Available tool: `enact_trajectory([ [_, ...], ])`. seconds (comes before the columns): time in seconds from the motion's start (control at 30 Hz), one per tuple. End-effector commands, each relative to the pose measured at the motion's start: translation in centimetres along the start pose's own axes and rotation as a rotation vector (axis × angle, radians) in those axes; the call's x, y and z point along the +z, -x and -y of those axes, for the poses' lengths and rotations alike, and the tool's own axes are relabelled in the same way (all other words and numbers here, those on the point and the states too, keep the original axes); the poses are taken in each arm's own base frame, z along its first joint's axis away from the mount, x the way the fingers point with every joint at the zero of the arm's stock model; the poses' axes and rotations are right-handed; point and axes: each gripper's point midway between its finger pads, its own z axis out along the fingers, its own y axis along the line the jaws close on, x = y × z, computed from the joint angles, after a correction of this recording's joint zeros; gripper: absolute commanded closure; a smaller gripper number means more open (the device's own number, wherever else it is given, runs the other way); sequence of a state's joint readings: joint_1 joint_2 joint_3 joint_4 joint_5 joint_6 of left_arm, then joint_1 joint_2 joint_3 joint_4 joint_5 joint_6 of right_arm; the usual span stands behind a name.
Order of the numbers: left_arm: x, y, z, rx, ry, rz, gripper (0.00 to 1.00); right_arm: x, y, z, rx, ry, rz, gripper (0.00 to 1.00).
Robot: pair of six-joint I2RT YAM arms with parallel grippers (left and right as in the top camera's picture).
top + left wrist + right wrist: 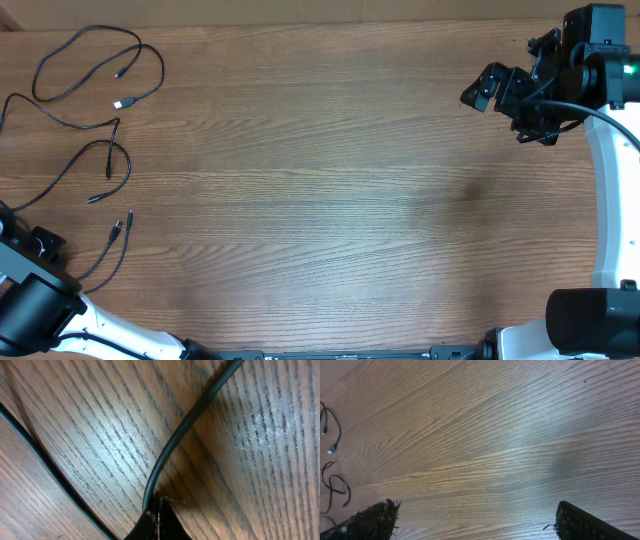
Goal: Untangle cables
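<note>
Several thin black cables lie in loose loops at the table's far left; one ends in a silver-tipped plug. Two small plug ends lie lower down. My left gripper is low at the left edge beside these cords. In the left wrist view its jaws are shut on a black cable that curves up and away over the wood; a second cord runs past on the left. My right gripper is open and empty at the far right, well away from the cables.
A thick black arm cable hangs by the right arm. The white arm links stand at the bottom left and along the right edge. The wooden table lies between the arms.
</note>
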State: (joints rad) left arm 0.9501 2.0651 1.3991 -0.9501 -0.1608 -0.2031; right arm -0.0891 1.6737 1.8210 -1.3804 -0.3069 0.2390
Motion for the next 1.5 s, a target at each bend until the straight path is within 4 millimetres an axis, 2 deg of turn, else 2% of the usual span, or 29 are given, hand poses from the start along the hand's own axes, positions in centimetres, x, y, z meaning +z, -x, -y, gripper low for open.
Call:
enact_trajectory([
  [0.0, 0.4, 0.9, 1.2, 0.014, -0.012, -0.007, 0.96, -0.3, 0.0, -0.1, -0.009, -0.002, 0.012, 0.0],
  [0.1, -1.9, 4.1, 4.2, 0.061, -0.096, 0.11, 0.96, -0.3, 0.0, -0.1, -0.009, -0.002, 0.012, 0.0],
  [0.23, -2.5, 6.1, 6.2, 0.117, -0.113, 0.212, 0.96, -0.3, 0.0, -0.1, -0.009, -0.002, 0.012, 0.0],
  [0.37, -2.7, 7.8, 6.0, 0.118, -0.059, 0.297, 0.96, -0.3, 0.0, -0.1, -0.008, -0.002, 0.012, 0.0],
  [0.63, -3.1, 10.0, 5.7, 0.11, -0.03, 0.391, 0.96, -0.3, 0.0, -0.1, -0.008, -0.002, 0.012, 0.0],
  [0.77, -3.1, 10.3, 5.1, 0.097, -0.015, 0.402, 0.96, -0.3, 0.0, -0.1, -0.008, -0.002, 0.012, 0.0],
  [0.93, -2.6, 10.2, 7.0, 0.199, -0.107, 0.39, 0.96, -0.3, 0.0, -0.1, -0.008, -0.002, 0.012, 0.0],
  [1.13, -1.2, 9.8, 7.0, 0.209, -0.1, 0.36, 0.96, -0.3, 0.0, -0.1, -0.008, -0.002, 0.012, 0.0],
  [1.27, -0.1, 9.4, 6.0, 0.193, -0.077, 0.322, 0.96, -0.3, 0.0, -0.1, -0.009, -0.002, 0.012, 0.0],
  [1.47, 0.7, 9.1, 2.5, 0.118, -0.002, 0.278, 0.96, -0.3, 0.0, -0.1, -0.008, -0.002, 0.012, 0.0],
])
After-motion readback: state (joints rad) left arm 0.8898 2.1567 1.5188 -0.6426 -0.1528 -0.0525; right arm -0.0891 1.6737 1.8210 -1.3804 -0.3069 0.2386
